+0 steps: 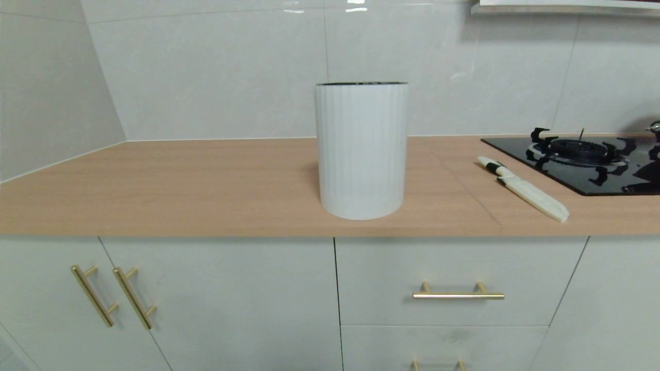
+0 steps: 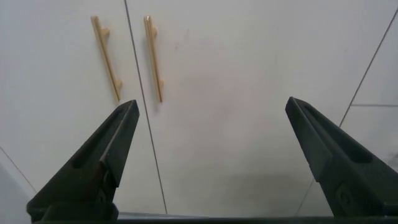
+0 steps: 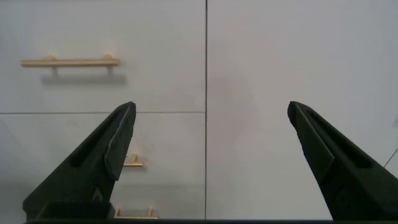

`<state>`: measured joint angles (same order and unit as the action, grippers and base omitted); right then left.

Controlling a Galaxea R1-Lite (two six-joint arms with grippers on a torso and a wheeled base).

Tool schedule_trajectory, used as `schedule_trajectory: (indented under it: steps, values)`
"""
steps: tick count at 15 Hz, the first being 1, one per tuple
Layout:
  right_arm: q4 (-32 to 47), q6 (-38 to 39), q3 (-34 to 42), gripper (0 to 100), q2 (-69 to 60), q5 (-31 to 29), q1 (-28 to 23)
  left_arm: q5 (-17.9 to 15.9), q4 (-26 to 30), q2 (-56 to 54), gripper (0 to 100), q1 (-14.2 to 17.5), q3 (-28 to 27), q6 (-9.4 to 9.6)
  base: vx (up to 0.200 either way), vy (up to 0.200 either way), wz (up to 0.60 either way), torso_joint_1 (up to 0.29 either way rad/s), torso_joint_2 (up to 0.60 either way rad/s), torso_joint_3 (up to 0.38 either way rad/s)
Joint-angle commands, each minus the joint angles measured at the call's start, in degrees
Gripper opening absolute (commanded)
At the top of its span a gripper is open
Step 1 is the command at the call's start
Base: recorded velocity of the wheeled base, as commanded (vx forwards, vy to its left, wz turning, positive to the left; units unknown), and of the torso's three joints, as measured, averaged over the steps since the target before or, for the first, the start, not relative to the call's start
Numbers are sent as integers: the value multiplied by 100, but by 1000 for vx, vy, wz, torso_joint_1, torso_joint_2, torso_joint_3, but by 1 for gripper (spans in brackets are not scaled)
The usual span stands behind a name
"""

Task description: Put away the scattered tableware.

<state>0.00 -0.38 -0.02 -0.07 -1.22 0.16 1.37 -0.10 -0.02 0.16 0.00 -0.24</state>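
A tall white ribbed holder (image 1: 361, 150) stands upright near the front edge of the wooden counter (image 1: 206, 185). To its right a knife (image 1: 523, 188) with a white blade and a black-and-white handle lies flat on the counter, next to the stove. My left gripper (image 2: 211, 106) is open with nothing between its fingers, low down and facing the white cabinet doors. In the right wrist view my right gripper (image 3: 211, 107) is likewise open and holds nothing, in front of the drawer fronts below the counter.
A black gas stove (image 1: 582, 154) is set into the counter at the far right. White tiled walls close the back and left. Below the counter are cabinet doors with gold handles (image 1: 113, 296) and drawers with a gold bar handle (image 1: 458, 294).
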Motion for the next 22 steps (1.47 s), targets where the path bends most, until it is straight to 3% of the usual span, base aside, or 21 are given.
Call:
schedule_trajectory:
  steps: [1, 22]
  values:
    - [0, 3, -6, 100, 7, -1, 2, 4, 1, 2, 100, 2, 0, -2, 0, 0, 0, 173, -530, -295]
    - [0, 3, 2, 100, 7, -1, 2, 4, 1, 2, 100, 2, 0, -2, 0, 0, 0, 211, -501, -284]
